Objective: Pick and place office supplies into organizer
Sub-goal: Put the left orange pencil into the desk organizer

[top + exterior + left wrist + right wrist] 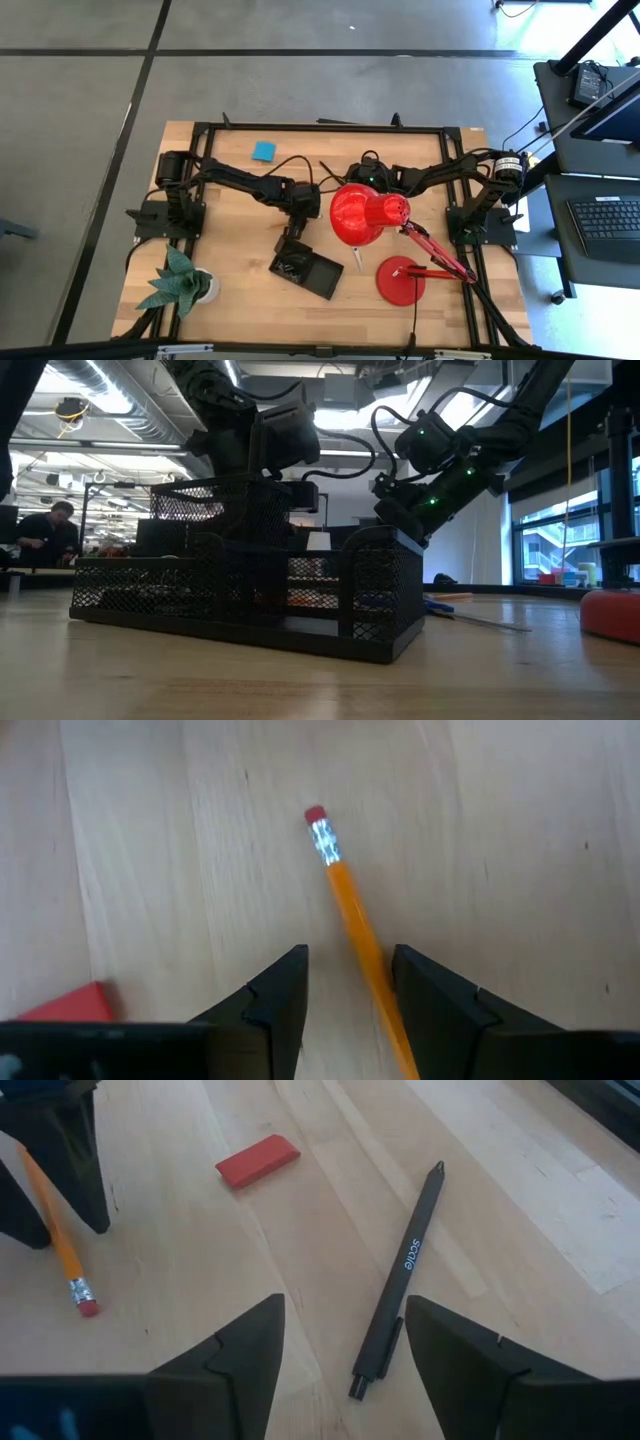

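pencil [350,915] lies flat on the wooden table [240,305] near its middle, just behind the black mesh organizer [308,268]. left gripper [350,982] hangs over it with fingers spread, one each side of the shaft, not yet pinching. its long axis runs out from between the fingers, eraser end pointing away from the wrist. risk: the fingers sit near one end, so an off-centre pinch could let the pencil swing or roll free. right gripper [345,1342], also spread, hovers over a black pen [398,1280] close by; the arms could crowd each other. a red eraser [258,1160] lies between them.
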You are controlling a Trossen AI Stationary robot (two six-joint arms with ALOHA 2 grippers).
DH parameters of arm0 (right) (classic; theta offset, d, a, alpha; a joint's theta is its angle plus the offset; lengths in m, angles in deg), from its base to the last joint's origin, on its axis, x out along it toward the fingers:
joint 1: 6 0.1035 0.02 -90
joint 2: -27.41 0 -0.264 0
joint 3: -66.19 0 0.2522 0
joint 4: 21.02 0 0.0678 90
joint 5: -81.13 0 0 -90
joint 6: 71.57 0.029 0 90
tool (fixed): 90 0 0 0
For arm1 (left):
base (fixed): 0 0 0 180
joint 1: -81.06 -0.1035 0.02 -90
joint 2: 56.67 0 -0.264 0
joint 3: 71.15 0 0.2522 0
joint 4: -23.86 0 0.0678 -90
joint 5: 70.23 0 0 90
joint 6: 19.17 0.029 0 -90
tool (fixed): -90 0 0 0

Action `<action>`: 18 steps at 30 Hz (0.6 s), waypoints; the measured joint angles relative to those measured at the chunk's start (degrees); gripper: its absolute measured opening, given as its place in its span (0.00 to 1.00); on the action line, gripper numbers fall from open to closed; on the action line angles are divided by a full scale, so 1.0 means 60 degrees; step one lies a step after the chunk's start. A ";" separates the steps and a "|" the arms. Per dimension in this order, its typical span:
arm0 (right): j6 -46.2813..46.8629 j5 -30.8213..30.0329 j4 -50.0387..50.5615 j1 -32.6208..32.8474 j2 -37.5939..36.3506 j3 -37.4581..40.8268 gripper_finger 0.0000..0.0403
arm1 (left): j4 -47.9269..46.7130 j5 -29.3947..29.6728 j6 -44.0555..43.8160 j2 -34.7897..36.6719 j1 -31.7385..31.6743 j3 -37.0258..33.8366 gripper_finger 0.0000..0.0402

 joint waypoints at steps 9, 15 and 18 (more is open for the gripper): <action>-0.0001 0.0000 0.0000 0.0000 0.0000 0.0000 0.53 | -0.0693 0.0138 0.0203 0.0021 -0.0043 0.0011 0.27; 0.0006 0.0000 0.0000 0.0000 0.0000 0.0000 0.53 | -0.1127 0.0178 0.0666 0.0028 -0.0043 0.0015 0.19; 0.0006 0.0000 0.0000 0.0000 0.0000 0.0000 0.53 | -0.1266 0.0213 0.0975 0.0024 -0.0043 0.0005 0.15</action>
